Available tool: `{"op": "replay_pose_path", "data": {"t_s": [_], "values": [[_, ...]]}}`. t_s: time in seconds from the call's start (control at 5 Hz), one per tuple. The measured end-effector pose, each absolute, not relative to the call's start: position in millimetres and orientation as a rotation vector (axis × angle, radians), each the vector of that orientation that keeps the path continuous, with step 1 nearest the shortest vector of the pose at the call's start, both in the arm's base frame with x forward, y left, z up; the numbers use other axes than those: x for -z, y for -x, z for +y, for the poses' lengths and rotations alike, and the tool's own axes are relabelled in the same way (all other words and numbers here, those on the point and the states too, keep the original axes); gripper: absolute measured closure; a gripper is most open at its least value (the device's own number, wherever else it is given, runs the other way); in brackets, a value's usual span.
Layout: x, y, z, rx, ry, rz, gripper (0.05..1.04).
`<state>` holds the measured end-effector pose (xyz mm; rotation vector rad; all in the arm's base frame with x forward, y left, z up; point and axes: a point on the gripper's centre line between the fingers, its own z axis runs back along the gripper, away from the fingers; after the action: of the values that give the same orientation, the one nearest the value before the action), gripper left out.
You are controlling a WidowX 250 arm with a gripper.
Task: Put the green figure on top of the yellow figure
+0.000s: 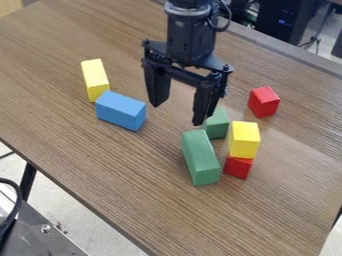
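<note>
On brown tabletop (pixel 100 160), under spread pincer (pixel 177 115).
Yet to set either green block (pixel 201 159) on yellow block (pixel 244 140) (seemingly unstarted).

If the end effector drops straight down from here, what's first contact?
Probably the tabletop between the blue block and the long green block, though the end effector's picture-right finger may catch that block or the small green block first; depth is unclear.
</note>
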<state>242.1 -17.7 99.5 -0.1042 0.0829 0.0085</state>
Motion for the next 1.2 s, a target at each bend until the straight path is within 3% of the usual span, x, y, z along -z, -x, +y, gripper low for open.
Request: {"op": "replay_pose_path", "data": {"t_s": [0.2, 0.4, 0.6, 0.8, 1.0, 1.2], "values": [[-94.3, -239.2, -18.8, -0.019, 0.111, 0.108, 0.083], [-125.1, -267.9, -33.2, -0.221, 0.247, 0.028, 0.083], [-155.9, -290.6, -38.2, -0.447, 0.329, -0.022, 0.083], [-163.5, -312.3, -43.8, -0.579, 0.35, -0.015, 0.083], [-167.0, -309.6, -40.3, -0.7, 0.273, 0.082, 0.083], [-168.5, -304.9, -38.0, -0.754, 0.139, 0.223, 0.083]]}}
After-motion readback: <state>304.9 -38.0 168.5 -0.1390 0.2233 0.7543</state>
